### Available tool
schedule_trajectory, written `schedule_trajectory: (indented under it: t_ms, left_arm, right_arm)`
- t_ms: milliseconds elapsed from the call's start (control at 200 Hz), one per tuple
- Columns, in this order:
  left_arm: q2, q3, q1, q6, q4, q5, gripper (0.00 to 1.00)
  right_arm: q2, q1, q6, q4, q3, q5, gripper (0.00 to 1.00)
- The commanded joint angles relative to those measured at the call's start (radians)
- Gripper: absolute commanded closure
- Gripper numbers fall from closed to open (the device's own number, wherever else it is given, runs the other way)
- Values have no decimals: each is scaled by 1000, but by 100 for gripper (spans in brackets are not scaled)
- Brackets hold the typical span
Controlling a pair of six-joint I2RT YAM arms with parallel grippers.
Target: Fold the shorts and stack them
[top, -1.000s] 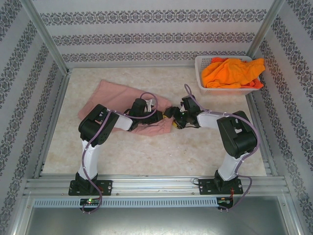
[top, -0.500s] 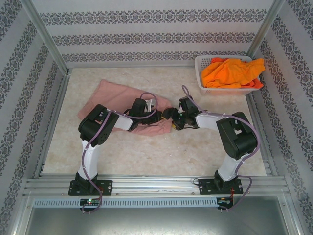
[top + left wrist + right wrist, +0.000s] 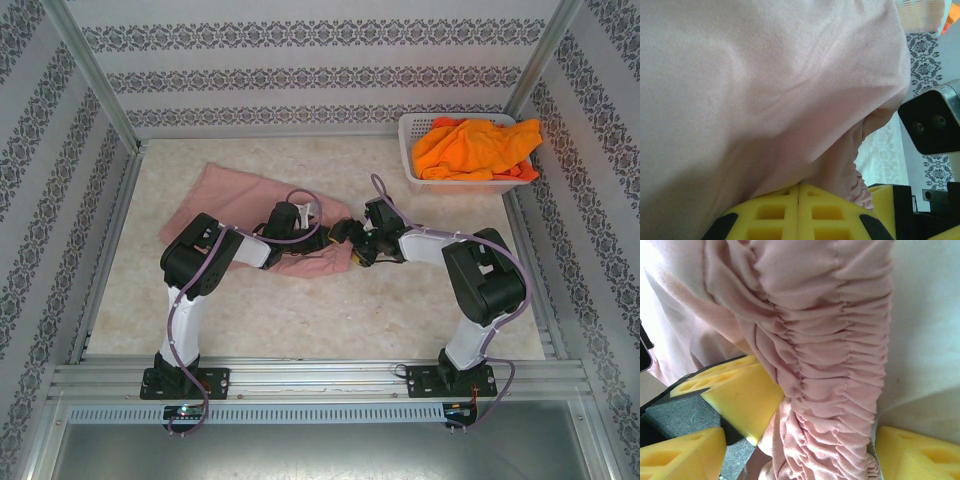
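Your left gripper (image 3: 798, 202) was clamped flat, pads pressed together, with the dusty pink shorts (image 3: 765, 90) pinched in it and draped over its top. Your right gripper (image 3: 797, 457) stood wide, with one pad in the lower left corner of its wrist view and one in the lower right. The gathered waistband (image 3: 840, 365) ran top to bottom through the gap, not squeezed.

From above, both claws met nose to nose at the centre of the frame, at the right-hand end of the pink shorts. The cloth stretched away from them toward the upper left across the table (image 3: 400, 300), its long axis on that diagonal. The band lay between the right jaws, so I judge a straight close would take it.

The orange shorts (image 3: 470, 145) sat heaped in the white basket (image 3: 412, 160), upper right, well apart.
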Motion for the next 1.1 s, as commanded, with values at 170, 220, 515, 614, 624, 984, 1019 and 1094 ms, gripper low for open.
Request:
schedule_trajectory:
  t_ms: [170, 220, 515, 614, 624, 984, 1019, 1094]
  left_arm:
    - [49, -47, 12, -7, -97, -20, 98]
    - [50, -48, 12, -7, -97, -21, 98]
    - [49, -49, 13, -14, -92, -23, 98]
    - [49, -49, 13, -15, -93, -24, 98]
    - [49, -50, 14, -15, -93, -24, 98]
    - [42, -58, 13, -17, -98, -37, 98]
    - [40, -57, 13, -16, -101, -38, 98]
    - [40, -59, 13, -16, -100, -39, 98]
  right_arm:
    - [62, 33, 22, 23, 32, 18, 31]
    - [64, 35, 24, 25, 34, 20, 33]
    - [90, 35, 11, 12, 21, 45, 38]
    - [85, 36, -12, -18, 10, 86, 38]
    - [85, 36, -13, -19, 10, 88, 38]
    - [82, 33, 86, 71, -67, 102, 60]
    - [78, 33, 99, 79, -74, 106, 62]
    - [65, 33, 114, 105, -92, 112, 68]
